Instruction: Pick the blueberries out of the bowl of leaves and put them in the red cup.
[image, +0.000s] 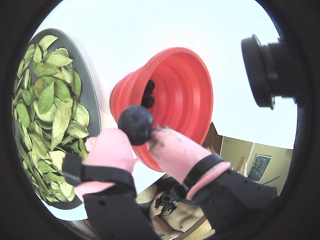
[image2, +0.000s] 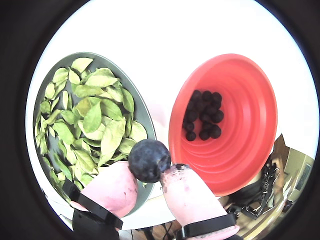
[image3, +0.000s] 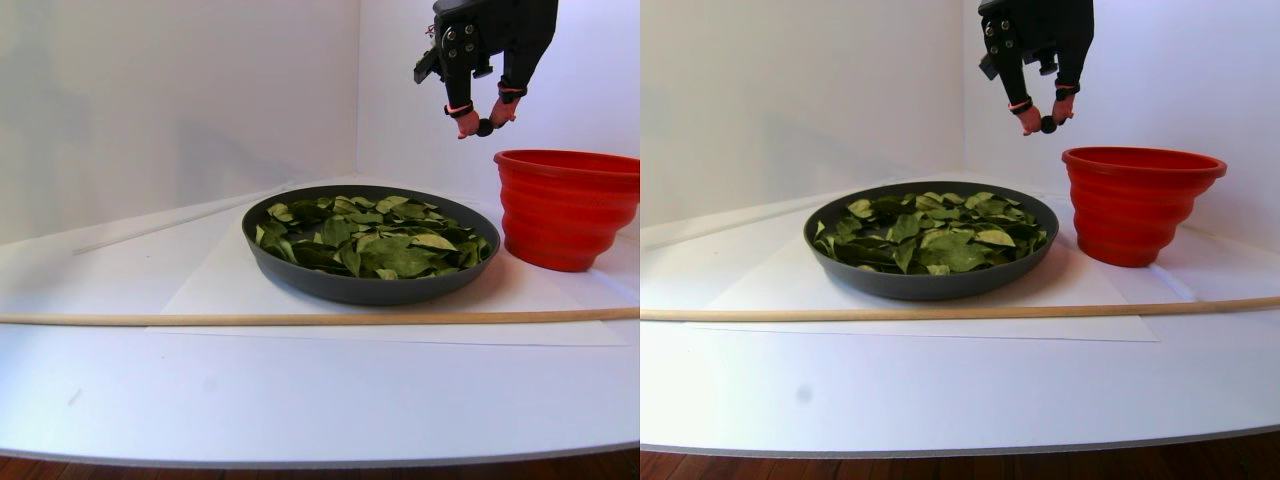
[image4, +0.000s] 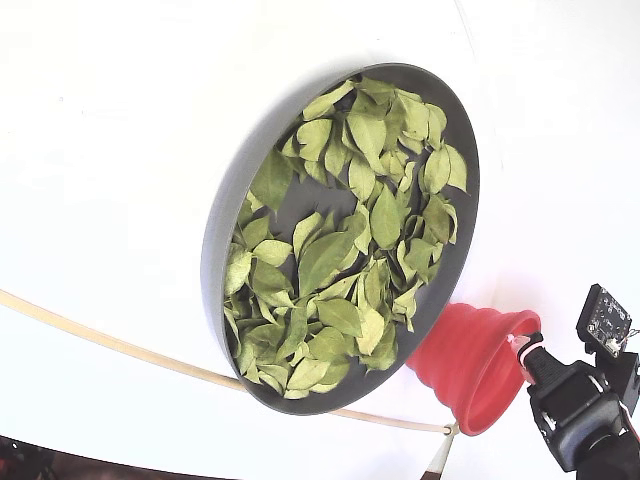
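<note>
The gripper hangs high in open air, well clear of the white tabletop, with free room all round it in the stereo pair view. Its pink-tipped fingers pinch a single dark blueberry between them. In the stereo pair view the berry sits above the gap between the bowl and the red cup, just short of the cup's near rim and higher than it.

The bowl and the cup stand close beside each other on a white sheet, a narrow strip of tabletop between them in a wrist view. A thin wooden rod lies across the tabletop in front of both, apart from the bowl's near edge; the tabletop's front edge lies further forward, with dark wood floor below it.

The bowl is filled with green and yellow-green leaves, the grey bottom showing in small gaps; no berries can be made out among them. The red cup holds a cluster of dark blueberries on its bottom, gathered towards the side nearer the bowl in a wrist view.
</note>
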